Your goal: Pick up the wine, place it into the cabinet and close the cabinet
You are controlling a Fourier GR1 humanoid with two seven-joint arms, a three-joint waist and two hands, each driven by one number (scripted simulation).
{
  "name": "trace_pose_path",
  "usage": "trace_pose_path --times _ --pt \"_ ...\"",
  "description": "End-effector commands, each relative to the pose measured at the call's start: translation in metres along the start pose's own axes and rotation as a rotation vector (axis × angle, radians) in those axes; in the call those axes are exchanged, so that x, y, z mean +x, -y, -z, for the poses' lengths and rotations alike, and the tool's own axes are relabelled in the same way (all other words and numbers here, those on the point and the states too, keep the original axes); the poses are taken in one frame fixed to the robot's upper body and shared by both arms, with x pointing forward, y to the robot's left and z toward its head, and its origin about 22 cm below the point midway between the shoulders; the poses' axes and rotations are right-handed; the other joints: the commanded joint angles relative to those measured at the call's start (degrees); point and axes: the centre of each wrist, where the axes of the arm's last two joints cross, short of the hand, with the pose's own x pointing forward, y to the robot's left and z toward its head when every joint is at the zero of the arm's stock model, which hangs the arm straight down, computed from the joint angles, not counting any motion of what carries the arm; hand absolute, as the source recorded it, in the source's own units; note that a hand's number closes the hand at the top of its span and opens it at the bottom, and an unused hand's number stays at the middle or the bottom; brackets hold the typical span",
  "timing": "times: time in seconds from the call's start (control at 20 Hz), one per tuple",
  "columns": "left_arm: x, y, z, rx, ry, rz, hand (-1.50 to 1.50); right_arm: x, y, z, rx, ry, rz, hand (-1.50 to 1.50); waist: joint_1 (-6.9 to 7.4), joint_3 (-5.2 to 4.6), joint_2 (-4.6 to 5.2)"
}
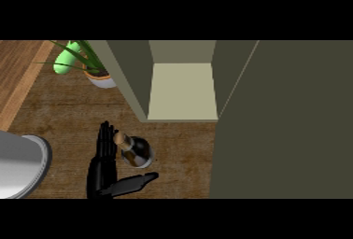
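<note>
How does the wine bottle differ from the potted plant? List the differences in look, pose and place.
The wine bottle is dark with a tan neck; the potted plant has green leaves in a pale pot. The wine bottle is upright, beside the left hand, whose straight fingers flank it; nothing touches the potted plant. The wine bottle stands before the open cabinet; the potted plant sits beside the cabinet's left wall. Both rest on the counter.

dark wine bottle [136,151], seemingly tan-necked; olive cabinet [283,121]; black robot hand [105,163].
</note>
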Motion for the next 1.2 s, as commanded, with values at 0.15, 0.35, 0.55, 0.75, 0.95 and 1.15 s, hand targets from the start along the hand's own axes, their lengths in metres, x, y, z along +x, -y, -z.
trace_pose_path --times 0.15,0.35,0.55,0.75,0.95,1.15 --pt "-0.013 -0.005 -0.005 -0.005 -0.035 -0.005 -1.5 0.016 -0.003 -0.023 0.041 0.053 0.019 -1.5 0.17 0.03 0.0" --pt "-0.03 0.003 -0.002 0.008 -0.041 -0.003 -1.5 0.029 0.0 -0.031 0.066 0.046 0.027 -1.5 -0.05 0.02 -0.02" --pt "-0.045 -0.006 0.003 -0.002 -0.022 -0.028 -1.5 0.03 -0.007 -0.028 0.054 0.062 0.035 -1.5 -0.08 -0.02 0.0" --pt "-0.05 -0.003 0.001 -0.007 -0.052 -0.028 -1.5 0.012 -0.005 -0.015 0.038 0.051 0.037 -1.5 0.13 0.01 0.05" --pt "-0.055 0.007 0.015 -0.006 -0.037 -0.063 -1.5 0.025 0.001 -0.027 0.042 0.049 0.026 -1.5 -0.27 -0.01 0.06" --pt "-0.06 0.01 0.008 -0.006 -0.017 -0.104 -1.5 0.023 -0.008 -0.035 0.035 0.074 0.049 -1.5 -0.41 0.0 0.01"
